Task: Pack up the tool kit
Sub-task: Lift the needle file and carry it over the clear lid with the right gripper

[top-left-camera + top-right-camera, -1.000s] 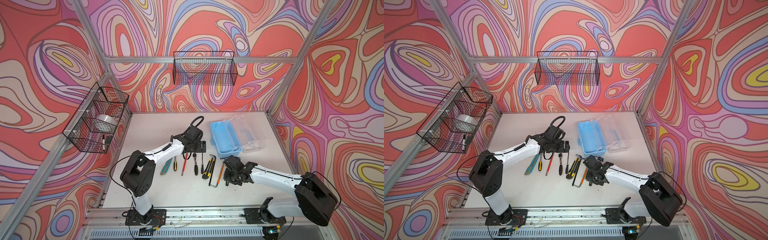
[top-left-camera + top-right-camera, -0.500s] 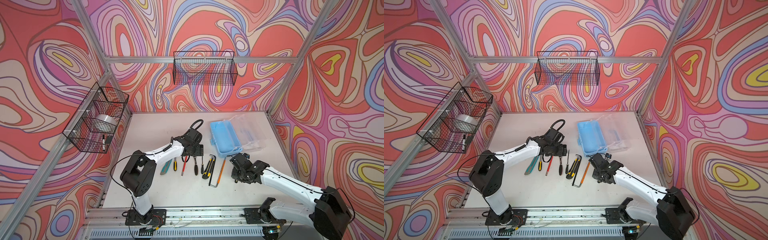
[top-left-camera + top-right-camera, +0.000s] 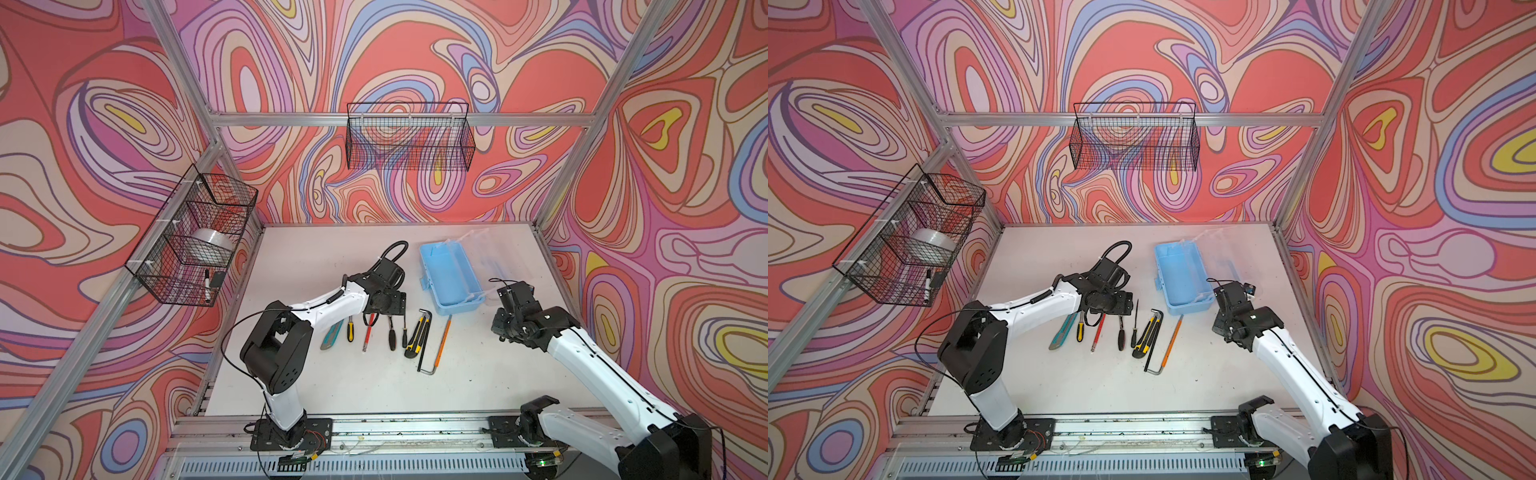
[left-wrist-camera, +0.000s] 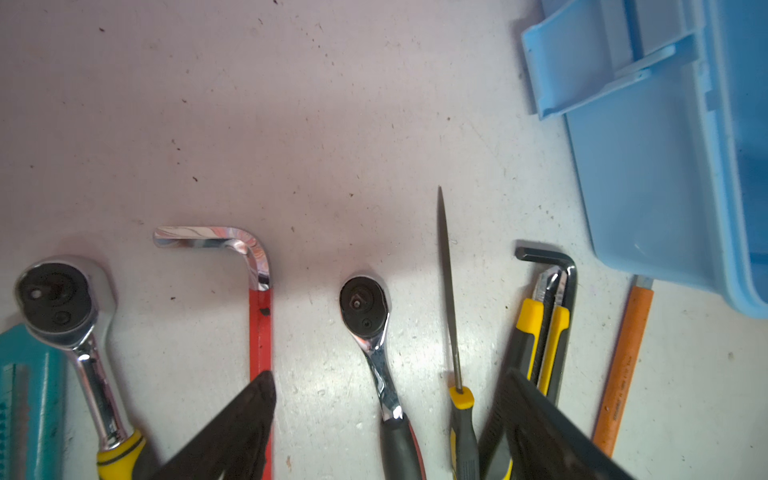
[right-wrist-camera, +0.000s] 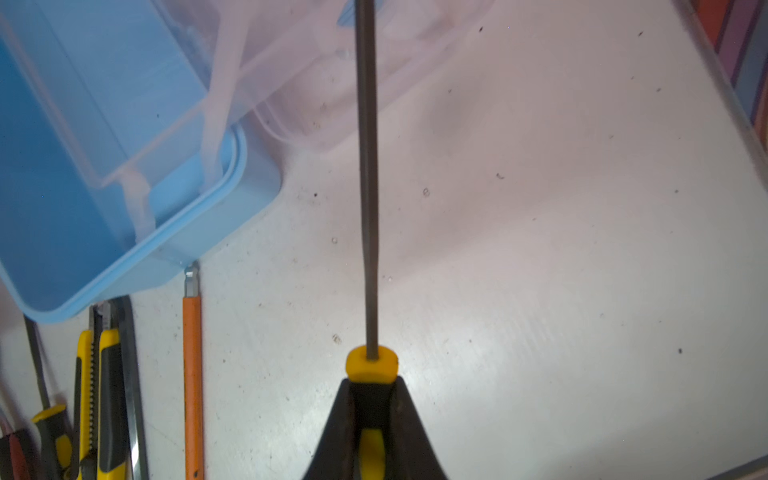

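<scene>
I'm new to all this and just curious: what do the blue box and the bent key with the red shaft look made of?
Blue box: plastic by the look, matte and evenly coloured, with a moulded rounded rim. Bent key: probably polished steel, since its bend gives mirror-like, colourful reflections; the red shaft looks painted or coated.

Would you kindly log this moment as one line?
left gripper: open over ratchet | right gripper: shut on file | case: open
</scene>
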Available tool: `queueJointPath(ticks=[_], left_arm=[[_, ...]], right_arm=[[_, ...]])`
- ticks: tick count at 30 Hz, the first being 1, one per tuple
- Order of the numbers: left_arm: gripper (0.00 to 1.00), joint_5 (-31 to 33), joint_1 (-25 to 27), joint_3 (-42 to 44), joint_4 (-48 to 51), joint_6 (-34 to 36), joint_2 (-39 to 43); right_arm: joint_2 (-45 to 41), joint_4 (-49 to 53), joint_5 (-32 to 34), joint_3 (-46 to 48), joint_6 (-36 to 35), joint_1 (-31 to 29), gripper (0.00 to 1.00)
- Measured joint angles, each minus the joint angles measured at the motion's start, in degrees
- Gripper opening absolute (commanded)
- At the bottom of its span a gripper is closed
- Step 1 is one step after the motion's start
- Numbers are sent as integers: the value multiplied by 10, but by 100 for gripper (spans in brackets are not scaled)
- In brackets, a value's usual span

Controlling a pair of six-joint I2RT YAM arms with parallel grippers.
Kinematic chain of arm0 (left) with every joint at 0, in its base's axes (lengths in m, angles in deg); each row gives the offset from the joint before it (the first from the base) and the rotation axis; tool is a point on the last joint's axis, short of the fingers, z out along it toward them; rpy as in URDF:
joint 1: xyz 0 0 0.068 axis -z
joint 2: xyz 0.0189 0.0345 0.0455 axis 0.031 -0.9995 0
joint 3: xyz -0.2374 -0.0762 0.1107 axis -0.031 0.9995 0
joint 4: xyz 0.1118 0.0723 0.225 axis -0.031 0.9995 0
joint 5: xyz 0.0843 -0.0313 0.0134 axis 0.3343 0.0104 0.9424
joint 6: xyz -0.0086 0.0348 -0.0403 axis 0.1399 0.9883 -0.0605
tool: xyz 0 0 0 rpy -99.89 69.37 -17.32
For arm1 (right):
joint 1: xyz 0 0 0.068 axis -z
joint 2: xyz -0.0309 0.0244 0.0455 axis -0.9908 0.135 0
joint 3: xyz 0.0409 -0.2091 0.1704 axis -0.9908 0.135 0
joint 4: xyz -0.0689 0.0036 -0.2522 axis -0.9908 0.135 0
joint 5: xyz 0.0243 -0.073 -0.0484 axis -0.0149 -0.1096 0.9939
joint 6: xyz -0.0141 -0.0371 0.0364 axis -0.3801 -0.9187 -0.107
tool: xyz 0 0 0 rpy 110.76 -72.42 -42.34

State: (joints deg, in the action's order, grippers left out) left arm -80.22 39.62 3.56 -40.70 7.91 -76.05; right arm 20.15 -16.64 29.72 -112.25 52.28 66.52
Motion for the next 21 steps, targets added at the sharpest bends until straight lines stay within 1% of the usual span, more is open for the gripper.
queueJointPath(ticks=[4, 8, 11, 15, 21], left_arm=[[84, -4, 3, 0, 4, 6, 0], [84, -7, 5, 0, 11, 11, 0], [83, -8, 5, 3, 16, 15, 0], [83, -8, 5, 10, 23, 17, 0], [83, -12, 5, 15, 24, 17, 0]], right_arm=[[23, -21, -3, -33, -64, 62, 7], [73, -55, -10, -83, -127, 103, 6], [127, -81, -17, -137, -180, 121, 4], [204, -107, -28, -219, -246, 142, 4], [285, -116, -51, -330, -341, 169, 2]])
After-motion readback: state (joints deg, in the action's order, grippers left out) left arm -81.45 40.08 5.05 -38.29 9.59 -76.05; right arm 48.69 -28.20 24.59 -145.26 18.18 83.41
